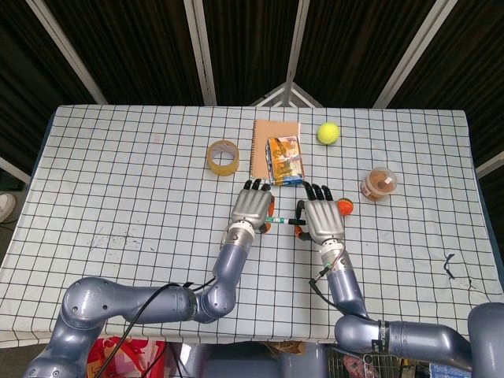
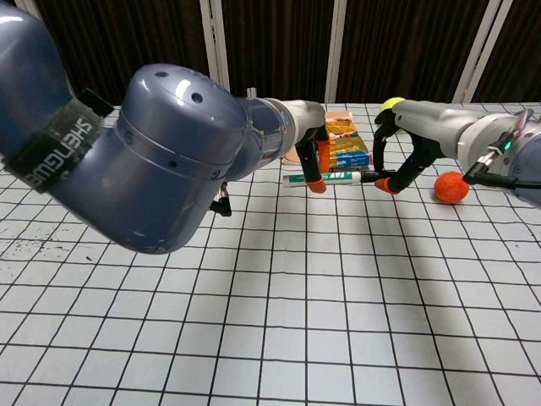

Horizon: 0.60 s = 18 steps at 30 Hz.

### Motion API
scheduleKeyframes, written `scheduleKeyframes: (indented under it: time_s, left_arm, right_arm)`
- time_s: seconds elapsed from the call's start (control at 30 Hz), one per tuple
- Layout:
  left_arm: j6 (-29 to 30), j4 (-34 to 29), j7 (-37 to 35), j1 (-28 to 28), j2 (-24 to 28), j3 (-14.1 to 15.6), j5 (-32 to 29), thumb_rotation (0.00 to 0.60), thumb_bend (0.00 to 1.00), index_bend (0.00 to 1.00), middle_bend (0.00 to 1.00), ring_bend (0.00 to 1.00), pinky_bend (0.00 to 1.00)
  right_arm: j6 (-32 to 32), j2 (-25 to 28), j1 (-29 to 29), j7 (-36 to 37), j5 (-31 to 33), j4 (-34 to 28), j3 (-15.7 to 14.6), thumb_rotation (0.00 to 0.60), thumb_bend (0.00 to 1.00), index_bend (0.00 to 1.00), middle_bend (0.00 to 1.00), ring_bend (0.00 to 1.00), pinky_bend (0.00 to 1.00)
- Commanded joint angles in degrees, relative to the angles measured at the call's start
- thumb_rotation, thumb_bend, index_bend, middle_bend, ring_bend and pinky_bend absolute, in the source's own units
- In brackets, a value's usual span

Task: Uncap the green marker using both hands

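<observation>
The green marker (image 2: 331, 178), a white barrel with green print, hangs level above the table between both hands. My left hand (image 2: 311, 159) grips its left part, with orange fingertips curled under the barrel. My right hand (image 2: 397, 162) pinches the dark right end of the marker. No gap shows between that dark end and the barrel. From the head view both hands appear from the back, the left hand (image 1: 253, 209) and the right hand (image 1: 324, 220) side by side. Only a short stretch of the marker (image 1: 282, 220) shows between them.
Behind the hands lie a brown notebook (image 1: 276, 138) with a snack box (image 1: 284, 161) on it, and a tape roll (image 1: 223, 157) to their left. A tennis ball (image 1: 328, 132), a small lidded cup (image 1: 379, 183) and an orange ball (image 2: 450, 187) sit to the right.
</observation>
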Motion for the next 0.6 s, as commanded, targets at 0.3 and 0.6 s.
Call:
scheduleKeyframes:
  time_s: [0.3,0.6]
  left_arm:
    - [-0.2,0.0,-0.3,-0.3,-0.2,0.1,0.2,0.600,0.52,0.63,0.14,0.00,0.00]
    - [-0.4,0.1,-0.8,-0.2,-0.2,0.3,0.3,0.600,0.52,0.63,0.14,0.00,0.00]
  right_arm:
    - [-0.1,-0.2,0.2,0.3,0.1,0.3,0.0,0.600,0.35,0.60,0.08,0.07,0.04]
    - [0.3,-0.1,-0.1,0.6,0.2,0.4,-0.1,0.600,0.36,0.65,0.09,0.09,0.04]
